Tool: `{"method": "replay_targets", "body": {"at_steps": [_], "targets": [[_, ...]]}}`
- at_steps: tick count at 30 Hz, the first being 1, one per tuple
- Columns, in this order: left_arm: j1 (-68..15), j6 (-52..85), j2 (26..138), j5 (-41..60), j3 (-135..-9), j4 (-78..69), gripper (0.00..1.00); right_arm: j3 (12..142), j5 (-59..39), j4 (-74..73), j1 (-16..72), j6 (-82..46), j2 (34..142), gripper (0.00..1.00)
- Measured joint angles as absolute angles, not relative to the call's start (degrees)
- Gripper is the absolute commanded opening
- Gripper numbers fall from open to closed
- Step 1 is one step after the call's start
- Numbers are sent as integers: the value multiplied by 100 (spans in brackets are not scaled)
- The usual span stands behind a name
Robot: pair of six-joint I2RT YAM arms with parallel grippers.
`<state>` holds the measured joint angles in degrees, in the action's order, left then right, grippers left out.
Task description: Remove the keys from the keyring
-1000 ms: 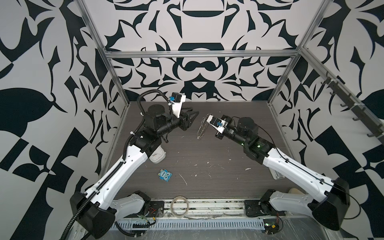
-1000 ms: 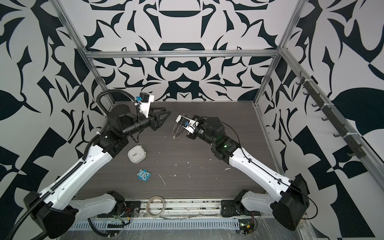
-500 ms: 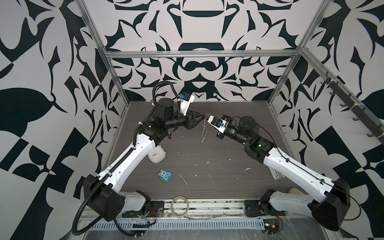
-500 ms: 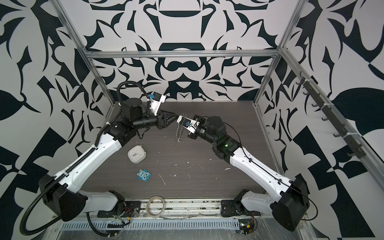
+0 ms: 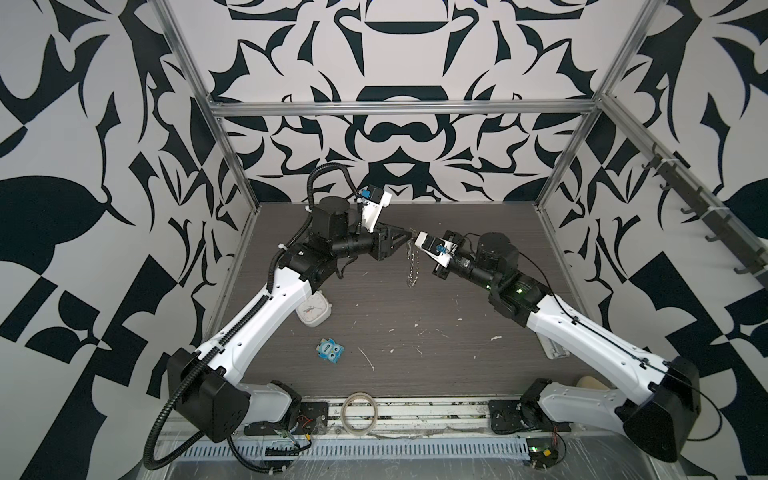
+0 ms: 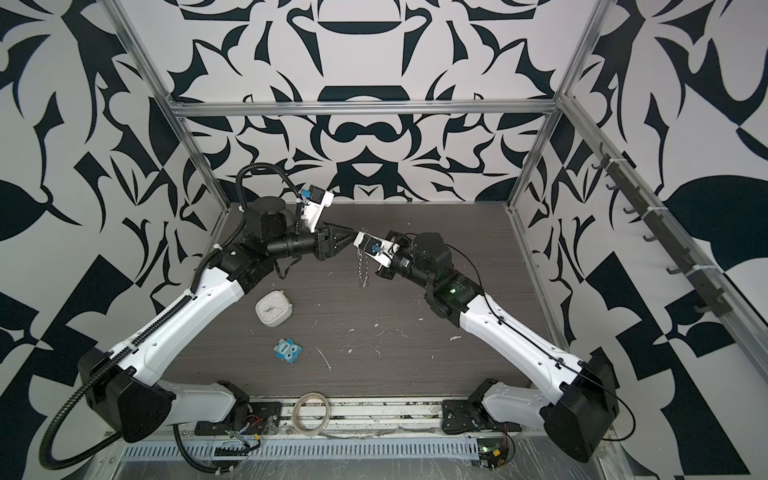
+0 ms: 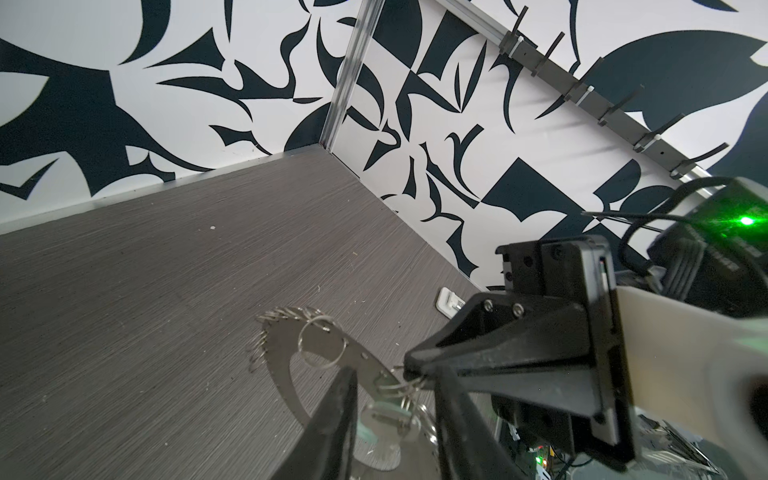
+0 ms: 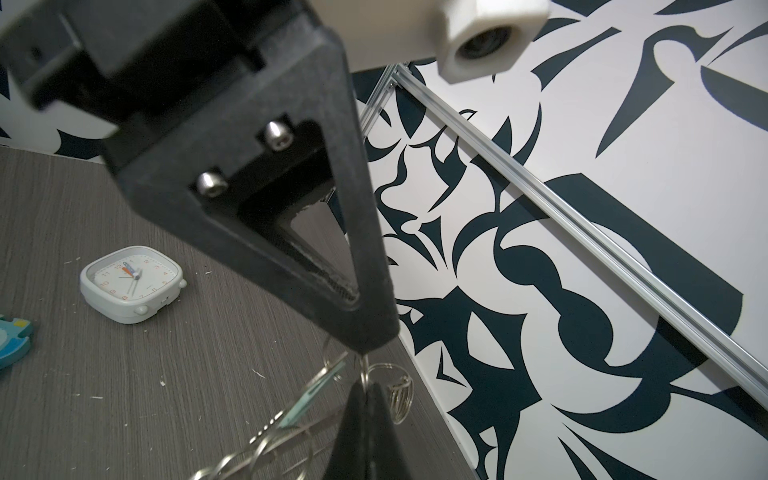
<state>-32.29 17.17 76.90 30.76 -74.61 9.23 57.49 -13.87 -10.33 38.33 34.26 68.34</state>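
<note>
Keys blurred between fingers of left gripper; keyring cut off at picture's lower edge. In both top views keys too small to tell.

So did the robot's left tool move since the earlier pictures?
Yes. The left tool has slid right, further from the white clock, up to the top of the hanging keyring.

I am holding the keyring aloft with my right claw, pinching one of the small split rings fringing its rim. The flat grey disc is hanging edge-on, nearly upright, above the table. The key, tiny and silver on a pale mint oval tag, is dangling just beside the pinch, blurred.
</note>
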Motion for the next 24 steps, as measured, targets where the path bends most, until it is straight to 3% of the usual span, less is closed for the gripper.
{"method": "replay_targets", "body": {"at_steps": [3, 9, 15, 20, 24], "targets": [[-3260, 1717, 7690, 3105, -7461, 923, 32, 5752, -1396, -1033, 3833, 3426, 6845, 0], [-3288, 1754, 7710, 3138, -7461, 965, 14, 5752, -1400, -1009, 3833, 3422, 6858, 0], [-3291, 1743, 7723, 3127, -7461, 1033, 16, 5752, -1428, -958, 3826, 3389, 6858, 0], [-3291, 1710, 7723, 3122, -7461, 1109, 23, 5752, -1437, -919, 3826, 3356, 6858, 0], [-3291, 1721, 7723, 3094, -7463, 1201, 15, 5752, -1437, -919, 3822, 3339, 6858, 0]]}}
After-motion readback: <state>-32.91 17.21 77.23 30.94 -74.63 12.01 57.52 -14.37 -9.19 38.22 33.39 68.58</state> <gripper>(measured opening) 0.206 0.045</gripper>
